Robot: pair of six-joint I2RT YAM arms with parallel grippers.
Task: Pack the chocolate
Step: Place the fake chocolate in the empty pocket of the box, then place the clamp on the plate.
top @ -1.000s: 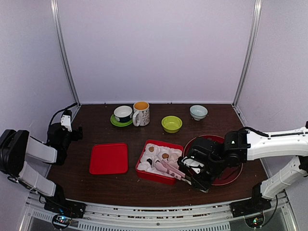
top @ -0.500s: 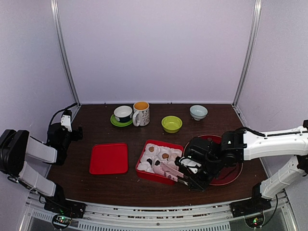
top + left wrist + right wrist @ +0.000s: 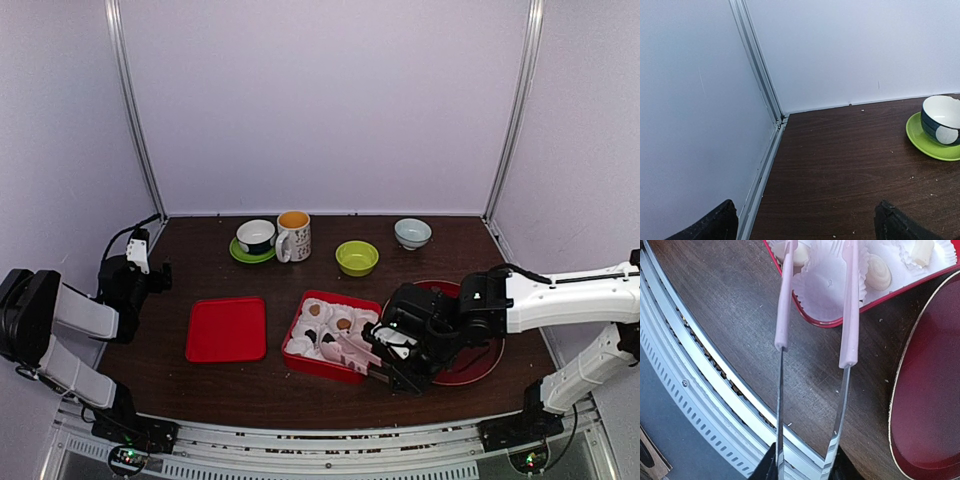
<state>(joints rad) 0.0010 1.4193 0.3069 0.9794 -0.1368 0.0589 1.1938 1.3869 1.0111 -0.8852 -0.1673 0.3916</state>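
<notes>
Currently the chocolate (image 3: 314,310) lies inside a red box (image 3: 318,368) near the middle of the table (image 3: 200,250). Each piece sits in a white paper cup (image 3: 300,345). Two tan pieces show in the far half of the box. The right wrist view shows a paper cup with its bottom bare at the near right corner of the box, beside cream-white pieces.

The tongs (image 3: 350,350) reach from the right over the near right part of the box. Their pink tips stand apart above the paper cups. Whether a tip touches a piece cannot be told.

The right gripper (image 3: 392,365) is closed on the bare metal end of the tongs, with the two metal arms running between its fingers. It hangs above the table just right of the box, over the left rim of a dark red plate (image 3: 480,365).

The left gripper (image 3: 805,227) is spread wide and holds nothing. It sits near the left edge of the table and faces the far left corner.

A flat red lid (image 3: 226,329) lies just left of the box. Along the far side stand, from left to right, a cup (image 3: 256,236) on a green saucer (image 3: 240,253), a mug (image 3: 294,236), a green bowl (image 3: 357,258) and a pale blue bowl (image 3: 412,233).
</notes>
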